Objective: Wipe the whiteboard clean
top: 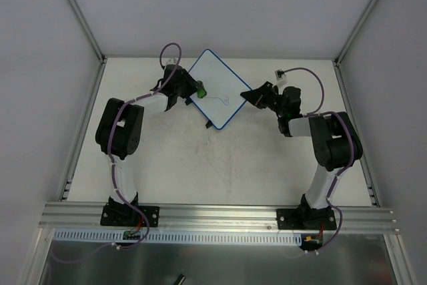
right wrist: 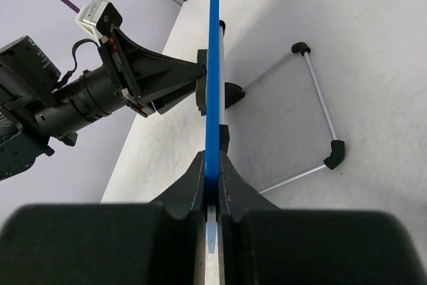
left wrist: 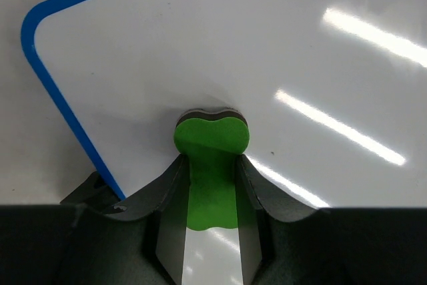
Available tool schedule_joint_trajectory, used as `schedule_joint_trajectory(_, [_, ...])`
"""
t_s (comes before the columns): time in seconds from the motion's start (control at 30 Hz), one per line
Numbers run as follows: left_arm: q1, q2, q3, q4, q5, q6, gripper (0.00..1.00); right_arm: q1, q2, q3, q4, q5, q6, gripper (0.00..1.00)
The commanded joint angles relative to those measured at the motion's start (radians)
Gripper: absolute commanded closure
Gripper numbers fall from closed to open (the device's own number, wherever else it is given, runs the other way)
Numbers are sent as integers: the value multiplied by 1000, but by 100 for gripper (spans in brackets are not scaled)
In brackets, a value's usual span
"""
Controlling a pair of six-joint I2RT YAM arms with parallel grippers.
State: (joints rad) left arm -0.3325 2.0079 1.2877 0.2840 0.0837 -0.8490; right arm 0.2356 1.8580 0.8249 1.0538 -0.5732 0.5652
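The whiteboard (top: 217,85), white with a thin blue rim, stands tilted at the back middle of the table. A faint line doodle (top: 227,100) shows on its face. My left gripper (top: 194,90) is shut on a small green eraser (top: 199,89) and presses it against the board near its left edge. In the left wrist view the eraser (left wrist: 211,141) sits between my fingers (left wrist: 170,191), touching the white face (left wrist: 280,45). My right gripper (top: 248,95) is shut on the board's right rim, which the right wrist view shows edge-on (right wrist: 213,65) between my jaws.
A silver wire stand (right wrist: 313,111) with black corners lies on the table behind the board. My left arm (right wrist: 80,98) reaches in on the board's other side. White walls and aluminium posts (top: 80,11) enclose the table at the back and sides.
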Motion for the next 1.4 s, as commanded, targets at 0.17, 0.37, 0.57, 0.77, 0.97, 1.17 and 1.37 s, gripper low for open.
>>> schedule_joint_trajectory(0.17, [-8, 20, -34, -240, -119, 25, 100, 25, -3, 26, 61, -77, -11, 100])
schedule_joint_trajectory(0.37, [-34, 48, 18, -241, -87, 67, 100, 25, 0, 26, 64, -77, -8, 100])
schedule_joint_trajectory(0.57, [-126, 61, 110, -229, -44, 198, 100, 24, 3, 28, 64, -79, -7, 100])
schedule_joint_trajectory(0.77, [-220, 42, 114, -158, -25, 324, 100, 24, 3, 30, 64, -80, -5, 100])
schedule_joint_trajectory(0.97, [-304, 40, 98, -120, 5, 352, 100, 25, 4, 31, 64, -80, -5, 100])
schedule_joint_trajectory(1.17, [-391, -12, 65, -114, -42, 468, 100, 25, 4, 33, 64, -82, -5, 100])
schedule_joint_trajectory(1.37, [-438, -49, 42, -115, -124, 562, 100, 24, 4, 31, 64, -80, -5, 100])
